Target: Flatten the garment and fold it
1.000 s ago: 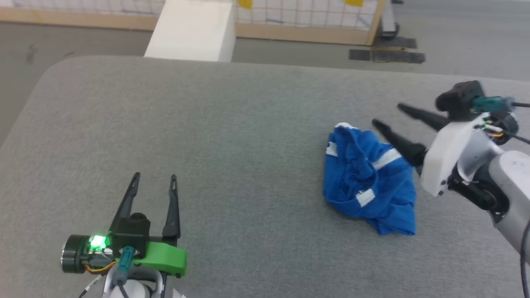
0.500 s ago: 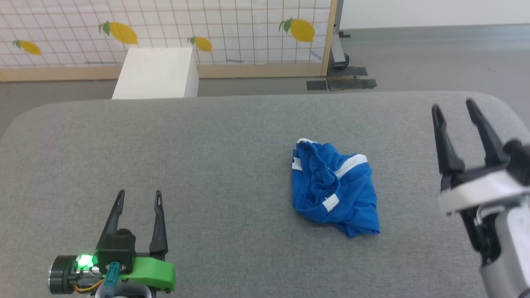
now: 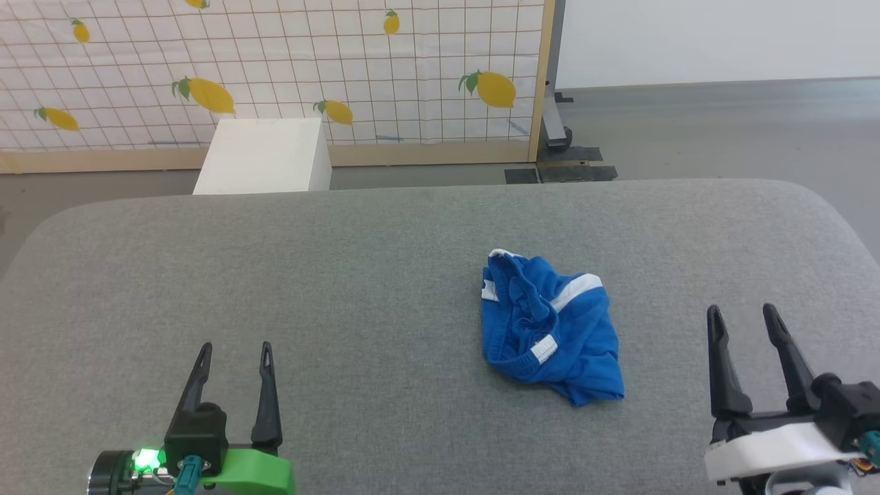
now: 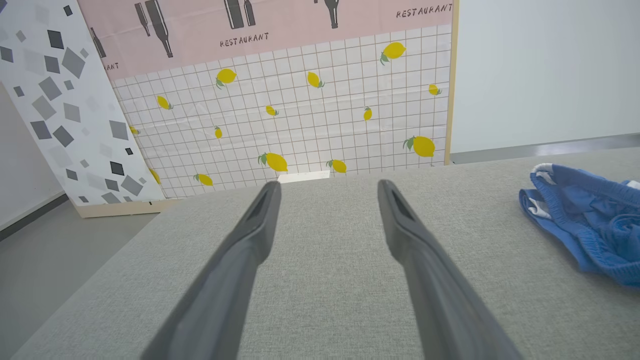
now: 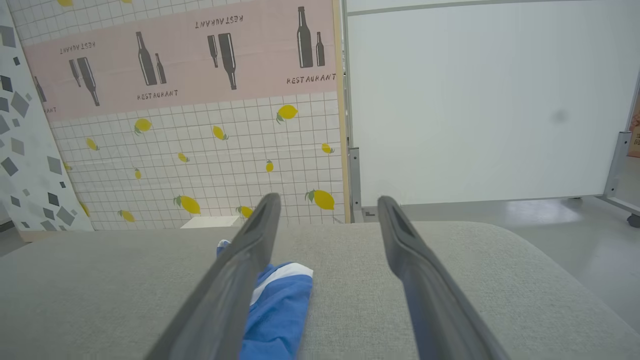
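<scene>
The garment (image 3: 550, 330): where does it lie? asks the picture desk.

"Crumpled in a heap on the grey padded table (image 3: 344, 275), right of the middle in the head view," the photographer answers. "It is royal blue with white bands, bunched so that a gathered band curls along its left side. It lies free of both grippers."

"And the grippers themselves?"

"The left gripper (image 3: 235, 347) sits over the near left of the table, well apart from the cloth. Its two dark fingers are spread and point away from the robot, with bare table between them. A green light (image 3: 146, 458) glows at its wrist. The right gripper (image 3: 741, 309) is at the near right, near the garment but clear of it, its fingers likewise parted and holding nothing."

"What do the wrist cameras add?"

"From the left wrist the garment (image 4: 585, 220) shows at the right edge, off to the side of the spread fingers. From the right wrist the garment (image 5: 280, 305) lies ahead and to the left, partly hidden behind the left-hand finger (image 5: 237, 280). Neither gripper touches the table."

"And beyond the table?"

"A white box (image 3: 265, 155) stands on the floor past the far edge, in front of a screen (image 3: 275, 69) printed with lemons."
</scene>
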